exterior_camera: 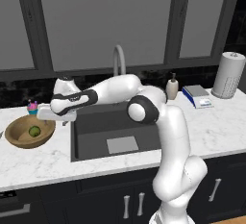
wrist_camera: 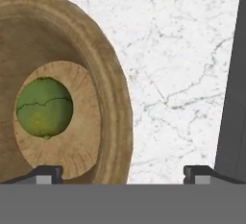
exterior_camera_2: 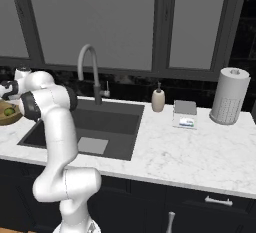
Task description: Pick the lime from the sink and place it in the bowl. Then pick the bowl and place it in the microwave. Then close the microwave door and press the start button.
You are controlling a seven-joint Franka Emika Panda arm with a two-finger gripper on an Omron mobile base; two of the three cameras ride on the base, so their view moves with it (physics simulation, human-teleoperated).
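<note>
So the lime (exterior_camera: pixel 34 131) is sitting right in the middle of the wooden bowl (exterior_camera: pixel 19 139), on its flat pale bottom, nothing holding it. The hand view looks straight down at it (wrist_camera: pixel 44 106), green with a dark crack line across the skin. The bowl rests on the white marble counter (exterior_camera: pixel 211 127), just left of the sink (exterior_camera: pixel 96 127), near the counter's left end.

The gripper (wrist_camera: pixel 123 172) hangs over the bowl's right rim with its fingers spread wide and nothing between them, so it's released. One fingertip (wrist_camera: pixel 46 172) sits over the bowl's inside, the other over bare marble.

A pink-and-blue cupcake (exterior_camera: pixel 32 106) stands just behind the bowl. The sink is dark grey with a pale drain plate (exterior_camera: pixel 122 144) and a curved faucet (exterior_camera: pixel 118 57) at the back. Farther right: a soap dispenser (exterior_camera: pixel 172 87), a small scale (exterior_camera: pixel 197 95), then a paper towel roll (exterior_camera: pixel 228 75) at the far right.
</note>
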